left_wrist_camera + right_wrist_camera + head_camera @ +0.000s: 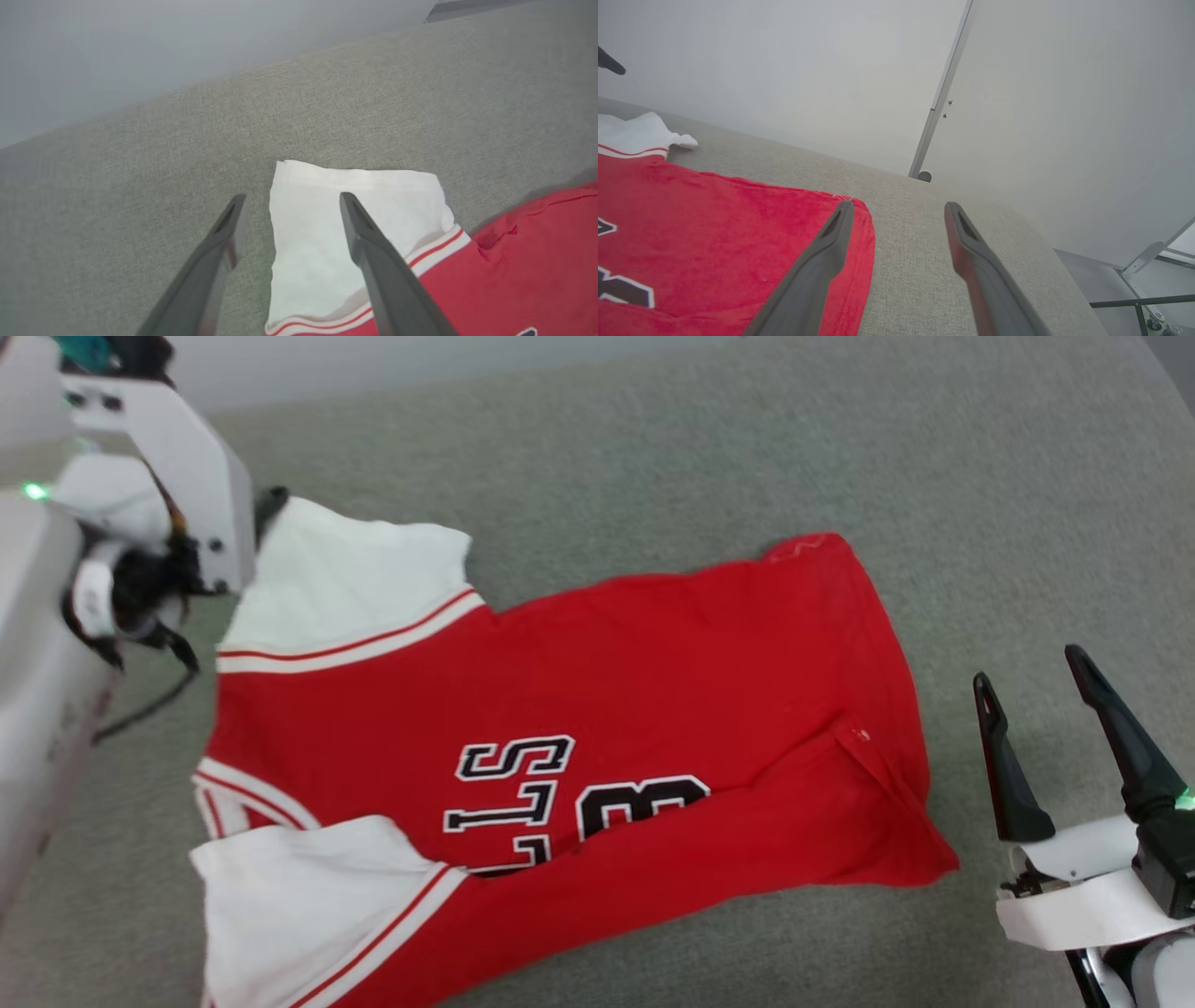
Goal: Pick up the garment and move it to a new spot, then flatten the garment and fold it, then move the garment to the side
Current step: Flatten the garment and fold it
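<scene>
The garment (597,709) lies spread on the grey cushion (709,448) with its near edge doubled over, so I judge I'm flattening. My left gripper (293,198) hangs wide open and empty over the far sleeve (308,242). The right gripper (1027,667), equally spread and empty, sits beside the hem. Next I must pinch that sleeve and draw it flat.

Left arm shell (37,644) pale grey-white, boxy bracket (191,467) with dark screw holes, black cables (149,597) looped below, green light (35,491) glowing. Right end effector (1027,667): long dark tapered fingers (1013,784), white collar (1074,905). Left end effector (293,198): same dark slotted pair.
</scene>
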